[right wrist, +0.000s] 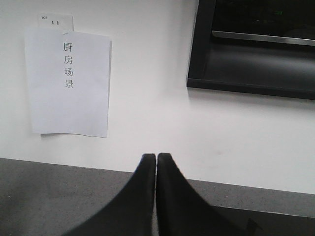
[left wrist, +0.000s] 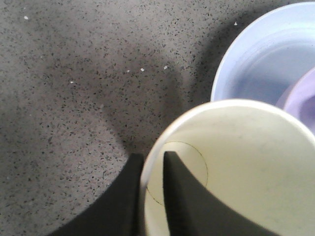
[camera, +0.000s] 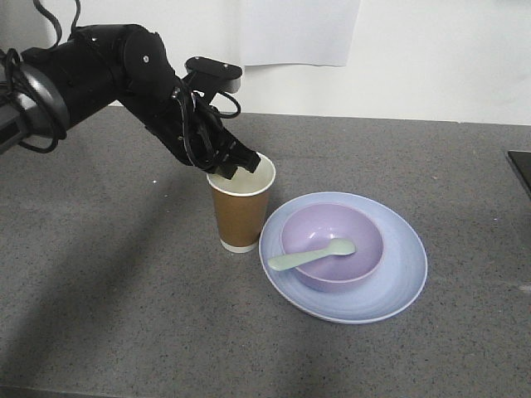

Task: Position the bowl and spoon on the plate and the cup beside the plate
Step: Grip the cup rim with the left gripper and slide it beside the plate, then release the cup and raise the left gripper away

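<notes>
The brown paper cup (camera: 241,217) stands upright on the grey counter, just left of the light blue plate (camera: 398,274). On the plate sits the lavender bowl (camera: 332,228), and the mint-green spoon (camera: 311,255) lies in it with its handle over the near-left rim. My left gripper (camera: 235,172) straddles the cup's far-left rim. In the left wrist view the gripper (left wrist: 153,156) has one finger outside the cup (left wrist: 246,162) and one inside, with a slim gap to the wall. The plate (left wrist: 256,64) and bowl (left wrist: 302,96) show at the right there. My right gripper (right wrist: 156,156) is shut on nothing, facing the wall.
A white paper sheet (right wrist: 69,83) with printed characters hangs on the wall behind the counter. A black appliance (right wrist: 256,49) is mounted at the upper right, and a dark object (camera: 521,170) sits at the counter's right edge.
</notes>
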You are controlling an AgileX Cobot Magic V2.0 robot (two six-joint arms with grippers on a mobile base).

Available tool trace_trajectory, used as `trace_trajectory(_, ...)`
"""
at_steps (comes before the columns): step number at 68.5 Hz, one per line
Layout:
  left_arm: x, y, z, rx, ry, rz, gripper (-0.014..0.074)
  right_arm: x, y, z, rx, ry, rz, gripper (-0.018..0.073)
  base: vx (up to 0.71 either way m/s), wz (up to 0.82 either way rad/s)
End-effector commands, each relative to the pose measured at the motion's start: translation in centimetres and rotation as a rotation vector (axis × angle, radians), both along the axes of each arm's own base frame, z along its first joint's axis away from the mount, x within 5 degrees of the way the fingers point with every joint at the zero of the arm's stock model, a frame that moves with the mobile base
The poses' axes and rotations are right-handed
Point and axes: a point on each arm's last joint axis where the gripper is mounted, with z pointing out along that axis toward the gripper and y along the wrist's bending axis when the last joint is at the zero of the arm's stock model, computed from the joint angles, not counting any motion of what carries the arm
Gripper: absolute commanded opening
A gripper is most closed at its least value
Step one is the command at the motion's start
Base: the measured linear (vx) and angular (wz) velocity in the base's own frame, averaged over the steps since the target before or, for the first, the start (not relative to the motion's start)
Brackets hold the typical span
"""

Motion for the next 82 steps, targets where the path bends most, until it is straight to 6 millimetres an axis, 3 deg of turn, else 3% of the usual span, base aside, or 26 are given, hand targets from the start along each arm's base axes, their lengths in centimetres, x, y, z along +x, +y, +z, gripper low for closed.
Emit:
trace_trajectory(1, -0.8, 0.1, 3.5, -0.049, -0.098, 0.003, 0.0242, -0.1, 0.0, 1.2, -0.027, -0.088, 0.007, -0.0003, 0.00, 0.00)
trace_trajectory(16, -0.9, 0.4, 3.4, -0.018, -0.082, 0.021, 0.0402, -0.1, 0.0, 1.2, -0.027, -0.088, 0.007, -0.0003, 0.00, 0.00)
trace_trajectory(31, -1.0, 0.4, 4.7, -0.029, -0.105, 0.019, 0.0395, -0.1, 0.0, 1.2, -0.027, -0.088, 0.007, -0.0003, 0.00, 0.00)
trace_trajectory(56, -1.5, 1.7, 10.1, 0.036, -0.234, 0.038, 0.0362, -0.1, 0.0, 1.2, -0.027, -0.088, 0.007, -0.0003, 0.00, 0.00)
trace_trajectory(66, -1.6, 2.3, 12.5, 0.013, -0.318, 0.116, 0.0281, -0.1, 0.0, 1.2, -0.027, -0.088, 0.007, -0.0003, 0.00, 0.00)
trace_trajectory(78, -2.4, 3.4, 15.7, 0.006, -0.488, 0.146, -0.0006, -0.1, 0.0, 1.2, -0.027, -0.088, 0.007, -0.0003, 0.00, 0.00)
trace_trajectory(82, -2.9, 3.7, 16.7, -0.006, -0.531, 0.152, -0.0009, -0.1, 0.0, 1.2, -0.027, -0.088, 0.007, -0.0003, 0.00, 0.00)
